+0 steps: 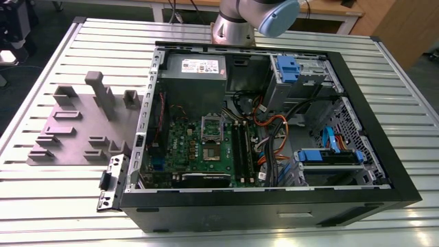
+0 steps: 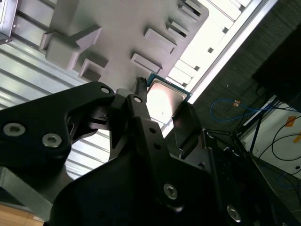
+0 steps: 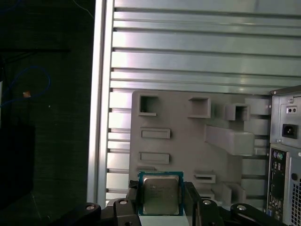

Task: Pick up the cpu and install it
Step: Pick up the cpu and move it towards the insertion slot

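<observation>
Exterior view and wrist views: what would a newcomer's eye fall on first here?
The open computer case on the slatted table, with its green motherboard laid bare, dominates the exterior view. In the first wrist view, the tool grips the silvery cpu, with a grey fixture plate behind it.

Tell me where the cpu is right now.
The cpu sits clamped in the gripper in both wrist views, over the grey slotted tray that lies at the exterior view's left of the open computer case.
</observation>
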Controlling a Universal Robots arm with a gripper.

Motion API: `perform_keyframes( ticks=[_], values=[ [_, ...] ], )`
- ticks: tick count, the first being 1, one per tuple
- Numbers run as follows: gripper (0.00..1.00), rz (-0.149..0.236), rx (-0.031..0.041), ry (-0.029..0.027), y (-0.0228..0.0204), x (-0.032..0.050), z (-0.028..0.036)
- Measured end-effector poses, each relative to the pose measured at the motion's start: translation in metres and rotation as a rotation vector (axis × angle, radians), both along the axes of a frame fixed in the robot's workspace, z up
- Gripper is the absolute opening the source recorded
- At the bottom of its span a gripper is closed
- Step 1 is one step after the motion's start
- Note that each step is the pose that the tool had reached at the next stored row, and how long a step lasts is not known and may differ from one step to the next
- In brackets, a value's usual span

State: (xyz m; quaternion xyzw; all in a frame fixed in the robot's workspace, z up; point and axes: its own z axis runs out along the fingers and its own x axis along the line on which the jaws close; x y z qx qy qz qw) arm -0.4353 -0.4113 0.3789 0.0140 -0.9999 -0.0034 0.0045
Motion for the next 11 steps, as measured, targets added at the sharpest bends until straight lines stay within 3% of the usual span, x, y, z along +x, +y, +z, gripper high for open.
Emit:
perform_keyframes(
  ticks=[3, 4, 5, 11],
  values=[
    [0.47, 0.000, 0.0000, -0.0001, 0.0000, 0.0006, -0.0001],
    [0.47, 0.000, 0.0000, 0.0000, 0.0000, 0.0106, 0.0000],
    [0.47, 0.000, 0.0000, -0.0001, 0.0000, 0.0136, 0.0000],
    [0.47, 0.000, 0.0000, 0.0000, 0.0000, 0.0137, 0.0000]
  ],
)
